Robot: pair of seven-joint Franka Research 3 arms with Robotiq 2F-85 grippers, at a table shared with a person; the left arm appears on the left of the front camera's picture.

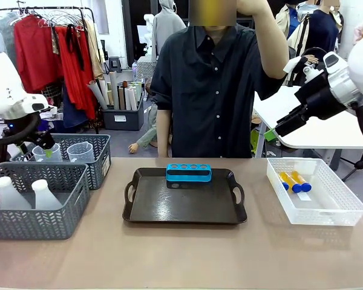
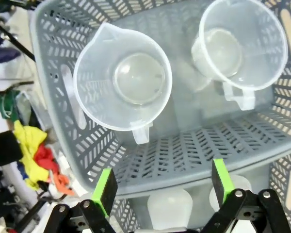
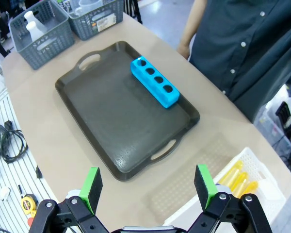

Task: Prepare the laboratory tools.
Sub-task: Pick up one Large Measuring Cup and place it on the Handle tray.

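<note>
Our left gripper (image 2: 162, 187) hangs wide open and empty above the grey mesh basket (image 2: 184, 155), where two clear beakers (image 2: 123, 80) stand upright. Our right gripper (image 3: 148, 187) is also spread wide, holding nothing, high above the table (image 3: 53, 121). The blue rack (image 1: 189, 172) sits at the far edge of the dark tray (image 1: 187, 205). Amber tubes (image 1: 295, 181) lie in the white basket (image 1: 327, 211), and two flasks (image 1: 45, 194) stand in the nearer grey basket (image 1: 36, 226).

Left gripper (image 2: 163, 185), jaws spread; right gripper (image 3: 148, 186) likewise, empty
</note>
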